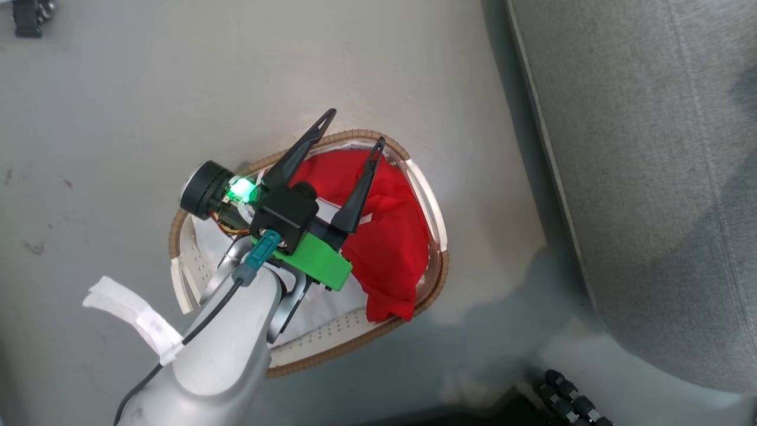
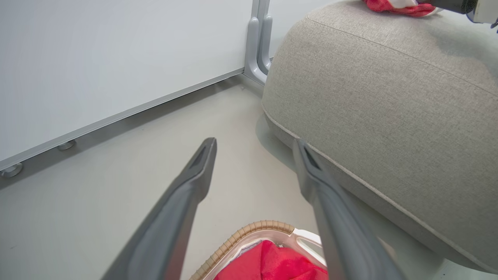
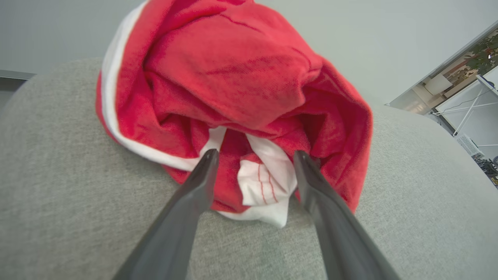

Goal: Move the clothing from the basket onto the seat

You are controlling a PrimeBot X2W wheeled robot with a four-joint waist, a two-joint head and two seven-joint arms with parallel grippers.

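I see the left end effector (image 1: 353, 127) wide above the basket (image 1: 427, 201), the right end effector (image 3: 255, 155) wide by clothing (image 3: 233, 70) on the seat (image 3: 58, 175).

We see a smooth pale grey floor (image 1: 148, 89) with a few small dark marks. A plain white partition panel (image 2: 97, 58) stands on it, small round metal feet (image 2: 11, 170) beneath the panel; a grey upright post (image 2: 258, 39) closes the panel's end.
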